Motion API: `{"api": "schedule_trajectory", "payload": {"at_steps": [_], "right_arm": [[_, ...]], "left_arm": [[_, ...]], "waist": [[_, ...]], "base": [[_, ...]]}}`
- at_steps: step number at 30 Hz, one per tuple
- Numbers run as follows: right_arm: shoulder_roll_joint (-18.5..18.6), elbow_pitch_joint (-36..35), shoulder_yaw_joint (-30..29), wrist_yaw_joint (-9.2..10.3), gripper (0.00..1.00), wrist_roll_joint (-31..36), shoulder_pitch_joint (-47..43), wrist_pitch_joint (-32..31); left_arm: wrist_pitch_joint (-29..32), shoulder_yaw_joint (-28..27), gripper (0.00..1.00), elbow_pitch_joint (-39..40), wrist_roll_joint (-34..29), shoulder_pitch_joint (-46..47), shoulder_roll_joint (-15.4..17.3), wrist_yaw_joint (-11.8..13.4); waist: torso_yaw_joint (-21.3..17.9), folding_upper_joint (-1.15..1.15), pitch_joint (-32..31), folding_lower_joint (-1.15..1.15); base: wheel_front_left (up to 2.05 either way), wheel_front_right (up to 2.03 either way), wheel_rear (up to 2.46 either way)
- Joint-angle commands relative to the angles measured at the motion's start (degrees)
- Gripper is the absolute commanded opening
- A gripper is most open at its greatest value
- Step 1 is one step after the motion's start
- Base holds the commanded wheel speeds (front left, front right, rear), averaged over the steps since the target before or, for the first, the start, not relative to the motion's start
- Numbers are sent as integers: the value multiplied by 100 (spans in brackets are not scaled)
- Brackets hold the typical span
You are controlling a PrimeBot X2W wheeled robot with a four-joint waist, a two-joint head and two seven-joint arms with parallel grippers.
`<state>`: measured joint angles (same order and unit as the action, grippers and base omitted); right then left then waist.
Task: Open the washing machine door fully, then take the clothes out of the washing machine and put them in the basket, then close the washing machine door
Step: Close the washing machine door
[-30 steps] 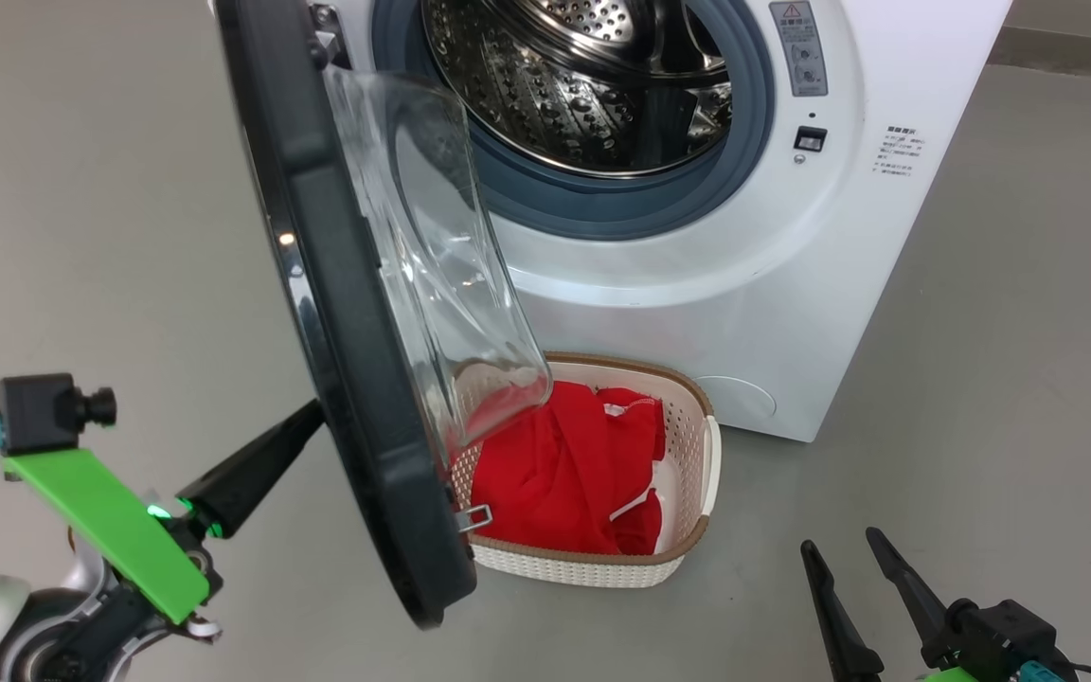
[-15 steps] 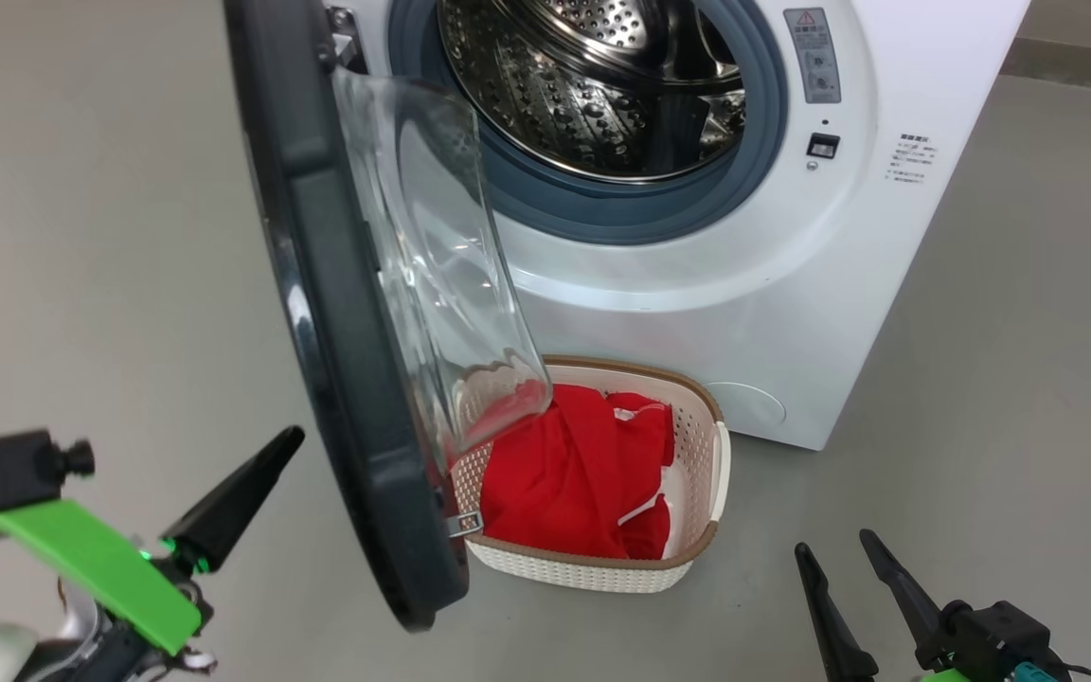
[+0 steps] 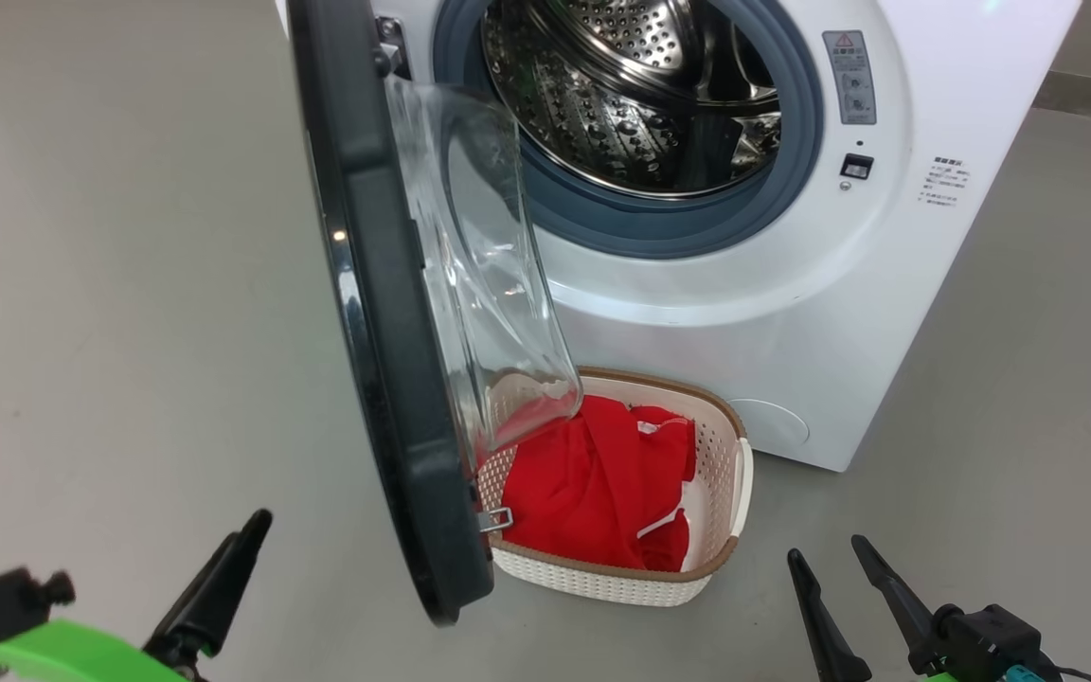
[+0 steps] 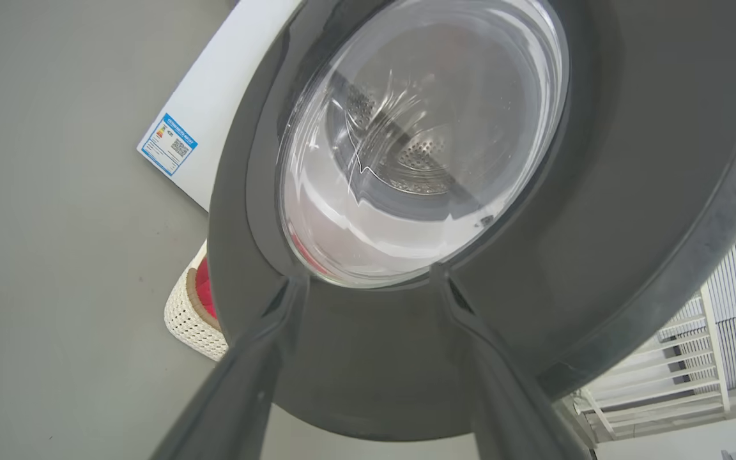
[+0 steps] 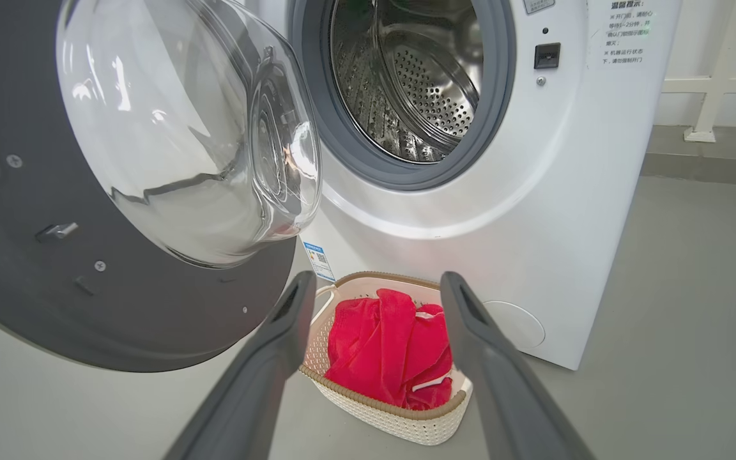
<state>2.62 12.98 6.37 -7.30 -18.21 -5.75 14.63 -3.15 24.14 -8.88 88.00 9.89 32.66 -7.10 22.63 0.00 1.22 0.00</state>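
Note:
The washing machine door (image 3: pixel 384 313) stands ajar, edge-on to the head view, its glass bowl (image 3: pixel 479 265) hanging over the basket (image 3: pixel 725 559). The washing machine (image 3: pixel 792 313) shows a bare steel drum (image 3: pixel 640 95). Red clothes (image 3: pixel 593 483) lie in the cream basket on the floor in front of the machine. My left gripper (image 4: pixel 369 278) is open and faces the door's outer black face (image 4: pixel 630 160), a little way off it; both dark fingers show at lower left, one overlapping the other. My right gripper (image 3: pixel 825 549) is open and empty, low at the right, pointing at the basket (image 5: pixel 393 415) and clothes (image 5: pixel 387 348).
Grey floor lies all around. A white railing (image 4: pixel 662 383) stands beyond the door's edge, and a white frame (image 5: pixel 713 83) lines the wall right of the machine. A blue label (image 4: pixel 167 144) is on the machine's side.
My left gripper has come off the door's outer edge, dropped back toward the lower left and opened. The head camera has shifted. The right gripper stays as it was.

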Motion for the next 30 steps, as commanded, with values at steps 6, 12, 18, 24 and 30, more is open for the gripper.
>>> {"api": "schedule_trajectory", "payload": {"at_steps": [6, 12, 18, 24, 30], "right_arm": [[26, -106, 140, -19, 100, -36, 119, 37], [26, -96, 148, -19, 100, -23, 131, 37], [26, -84, 167, -19, 100, -26, 159, 37], [26, -71, 141, -19, 100, -24, 196, 37], [26, -67, 125, -19, 100, -27, 225, 37]], "left_arm": [[-700, -327, 100, -209, 15, -216, -81, -38], [-1037, -296, 100, -524, -154, -435, -295, -38], [-1178, -586, 100, -870, -534, -614, -636, -38], [-1183, -1449, 100, -1108, -1659, -737, -1118, -38], [-1184, -2108, 100, -989, -3141, -854, -1619, -38]], "waist": [[76, 0, 16, 0], [126, 0, 40, 0], [126, 0, 61, 0], [117, 0, 71, 0], [108, 0, 77, 0]], "base": [[0, 0, 0], [0, 0, 0], [0, 0, 0], [0, 0, 0], [0, 0, 0]]}}
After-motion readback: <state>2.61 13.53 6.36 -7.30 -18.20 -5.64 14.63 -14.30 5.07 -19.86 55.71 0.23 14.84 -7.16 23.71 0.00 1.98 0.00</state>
